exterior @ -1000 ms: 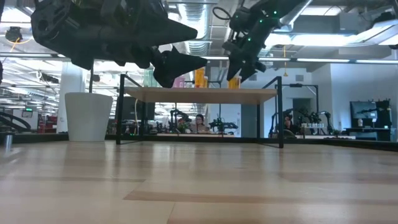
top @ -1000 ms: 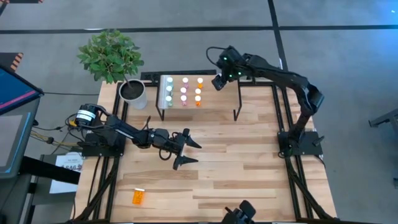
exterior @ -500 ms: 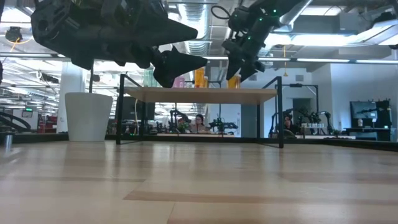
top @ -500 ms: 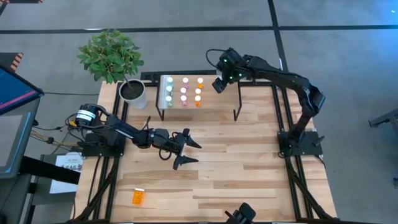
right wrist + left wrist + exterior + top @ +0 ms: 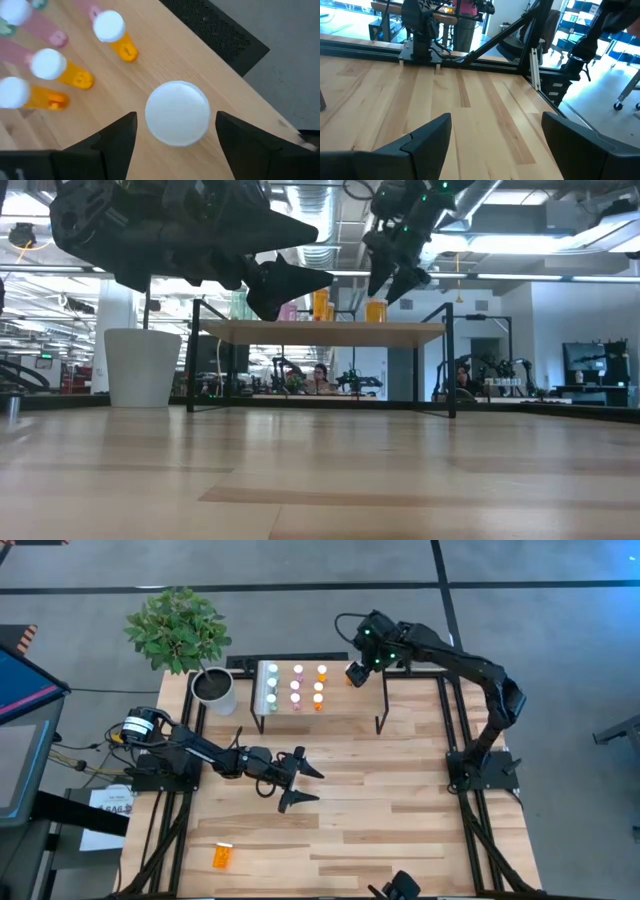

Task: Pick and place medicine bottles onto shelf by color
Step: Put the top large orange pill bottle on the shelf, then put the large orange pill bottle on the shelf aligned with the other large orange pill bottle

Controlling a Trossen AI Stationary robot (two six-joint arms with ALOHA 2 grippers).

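Observation:
The shelf (image 5: 345,705) stands at the table's far side. On its board stand small white-capped bottles in three columns: green (image 5: 270,683), pink (image 5: 296,683) and orange (image 5: 320,683). A larger orange bottle (image 5: 349,679) stands upright to their right, its white cap (image 5: 177,113) showing in the right wrist view. My right gripper (image 5: 357,668) is open and hovers just above that bottle (image 5: 375,311), one finger off to each side of the cap, touching nothing. My left gripper (image 5: 317,787) is open and waits above the table's middle. Another orange bottle (image 5: 222,856) lies on its side near the table's near left corner.
A white pot (image 5: 214,690) with a green plant stands at the shelf's left end. The shelf's black legs (image 5: 451,370) reach down to the tabletop. The board's far right end (image 5: 400,690) is bare. The wide tabletop (image 5: 400,800) lies below the left gripper.
My right gripper has risen off the larger orange bottle and shifted slightly toward the table's right edge. The bottle stays standing on the shelf and now shows whole below the fingers in the low view.

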